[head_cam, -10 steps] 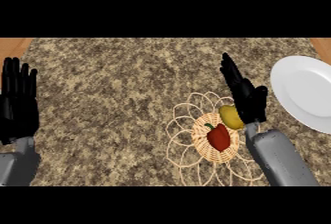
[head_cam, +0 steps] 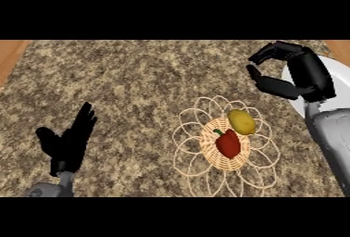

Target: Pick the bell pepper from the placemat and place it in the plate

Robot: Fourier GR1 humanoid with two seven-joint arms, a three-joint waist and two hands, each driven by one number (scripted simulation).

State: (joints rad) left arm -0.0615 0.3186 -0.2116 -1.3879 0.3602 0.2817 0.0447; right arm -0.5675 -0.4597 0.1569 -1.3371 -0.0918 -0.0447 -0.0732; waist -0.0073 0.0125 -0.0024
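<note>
Pepper: red bell pepper (head_cam: 228, 144) lies on the woven wicker placemat (head_cam: 198, 159), long axis 12-to-6, touching a yellow lemon (head_cam: 241, 121) at its 1 o'clock.
Right hand: I see the black right hand (head_cam: 292, 74) curled, gripping nothing; pepper at its 7 o'clock, nearer this hand.
Plate: white round plate (head_cam: 340, 74) under that hand.
Left hand: left hand (head_cam: 68, 141) open, resting at 9 o'clock.

Red bell pepper (head_cam: 228, 143) & yellow fruit (head_cam: 241, 121) on wicker placemat (head_cam: 198, 162); right robot hand (head_cam: 290, 74) curled, empty, over plate (head_cam: 340, 78).

Black left hand (head_cam: 68, 144), right hand (head_cam: 297, 74); seemingly grey forearms.
</note>
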